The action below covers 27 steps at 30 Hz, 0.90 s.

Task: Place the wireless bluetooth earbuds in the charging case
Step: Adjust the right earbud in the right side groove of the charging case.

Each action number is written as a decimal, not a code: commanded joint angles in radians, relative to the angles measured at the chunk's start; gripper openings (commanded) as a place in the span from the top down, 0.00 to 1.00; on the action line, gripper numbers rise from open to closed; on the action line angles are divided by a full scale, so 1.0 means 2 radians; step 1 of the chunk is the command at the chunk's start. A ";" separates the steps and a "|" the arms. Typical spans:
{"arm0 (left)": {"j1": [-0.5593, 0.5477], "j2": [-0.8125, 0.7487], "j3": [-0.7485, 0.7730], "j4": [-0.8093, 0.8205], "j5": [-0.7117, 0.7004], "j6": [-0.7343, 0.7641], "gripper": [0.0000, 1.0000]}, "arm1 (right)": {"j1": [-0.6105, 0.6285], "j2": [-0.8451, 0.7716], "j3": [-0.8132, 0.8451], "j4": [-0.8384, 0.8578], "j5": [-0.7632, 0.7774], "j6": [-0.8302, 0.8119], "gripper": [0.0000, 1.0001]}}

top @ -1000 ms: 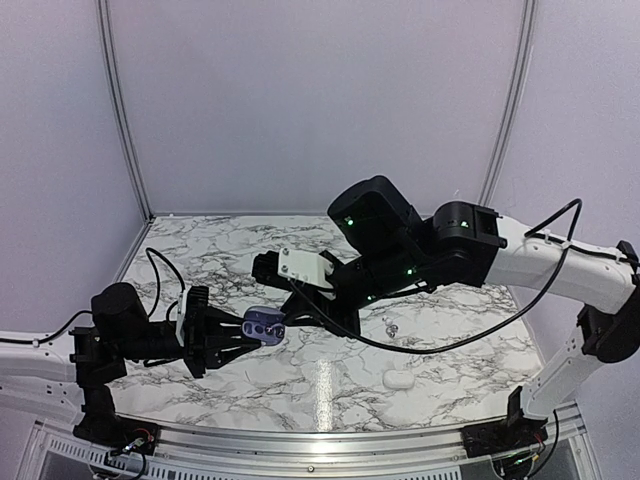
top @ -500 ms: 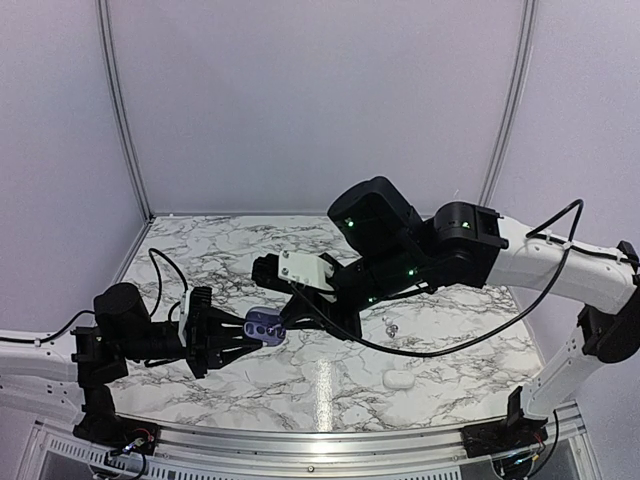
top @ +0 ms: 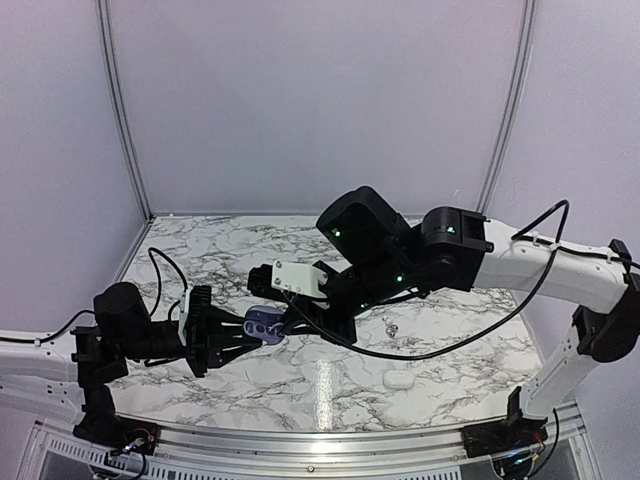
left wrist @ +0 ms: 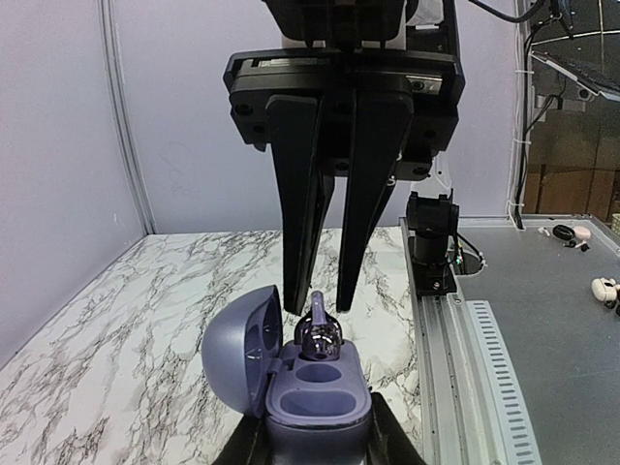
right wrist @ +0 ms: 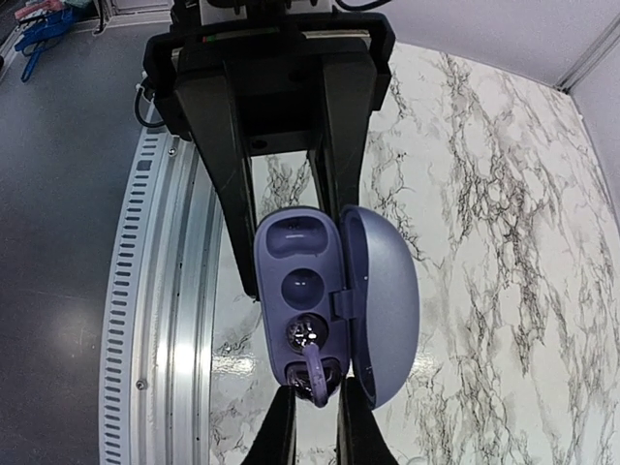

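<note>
My left gripper (top: 258,328) is shut on the base of a purple-blue charging case (left wrist: 315,399), held out over the marble table with its lid (right wrist: 384,300) swung open. In the case's outermost socket stands one shiny purple earbud (left wrist: 320,337), its stem poking up. My right gripper (left wrist: 318,306) comes down from above, its two black fingers (left wrist: 298,223) close on either side of that stem. In the right wrist view the earbud (right wrist: 313,370) fills the gap between the fingertips, at the end of the case (right wrist: 295,257). The case's other two sockets hold nothing.
A white pebble-shaped case (top: 400,379) lies on the marble table (top: 200,250) near the front right. A small dark shiny bud (top: 391,326) lies behind it. The metal rail (left wrist: 455,320) runs along the table's near edge, with a grey platform (left wrist: 552,320) beyond it.
My right arm has shifted a little left and lower, bringing its fingers closer over the case. The left arm and the case stay put.
</note>
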 commanded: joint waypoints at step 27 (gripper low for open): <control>0.006 0.014 0.009 0.025 -0.006 -0.006 1.00 | -0.017 -0.041 0.007 0.036 -0.031 0.022 0.92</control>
